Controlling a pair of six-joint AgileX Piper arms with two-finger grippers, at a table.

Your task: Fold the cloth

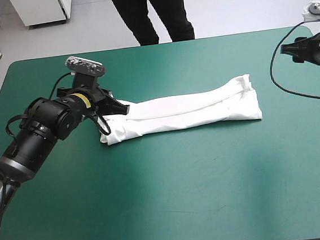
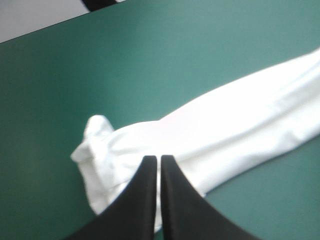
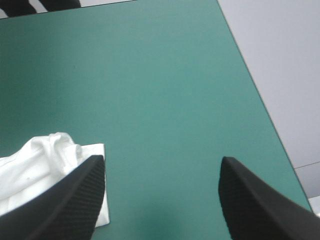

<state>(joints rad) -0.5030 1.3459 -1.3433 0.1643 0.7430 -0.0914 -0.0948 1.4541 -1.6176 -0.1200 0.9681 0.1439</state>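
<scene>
The white T-shirt (image 1: 187,113) lies as a long folded strip across the middle of the teal-green table, left to right. My left gripper (image 1: 118,107) hovers above the strip's left end. In the left wrist view its black fingers (image 2: 159,159) are all but shut, with the T-shirt (image 2: 225,130) lying below their tips and stretching away ahead. My right gripper (image 1: 294,50) hovers near the far right corner, apart from the cloth. Its fingers (image 3: 162,167) stand wide open over bare cover, with the T-shirt's right end (image 3: 35,160) beside one finger.
Bare teal-green cover (image 1: 173,198) spreads between the strip and the table's near edge. The table's right edge (image 3: 252,90) runs close to my right gripper, with pale floor beyond it.
</scene>
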